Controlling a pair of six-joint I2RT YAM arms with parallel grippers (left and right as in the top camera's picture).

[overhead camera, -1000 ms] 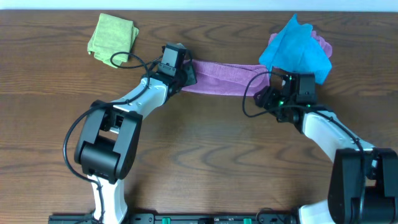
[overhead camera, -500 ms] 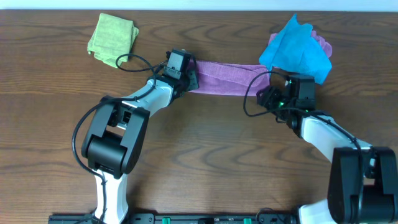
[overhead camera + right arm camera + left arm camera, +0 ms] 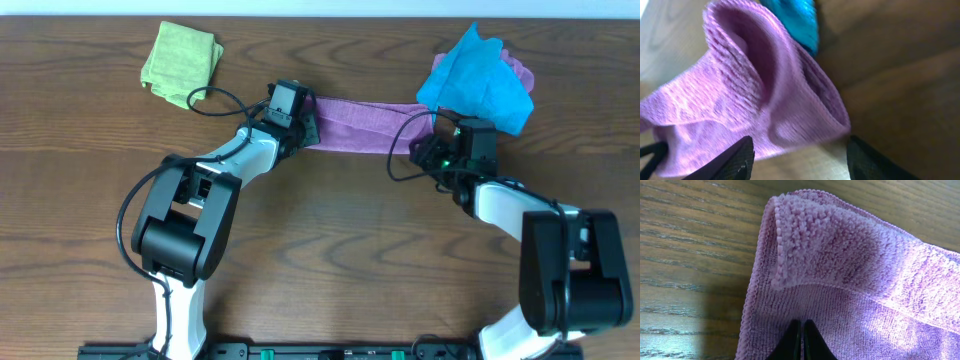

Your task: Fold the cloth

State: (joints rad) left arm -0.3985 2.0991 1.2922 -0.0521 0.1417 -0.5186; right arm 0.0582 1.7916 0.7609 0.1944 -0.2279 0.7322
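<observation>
The blue cloth lies partly under the right end of the cloth. The right wrist view is blurred; the left wrist view crops it.
</observation>
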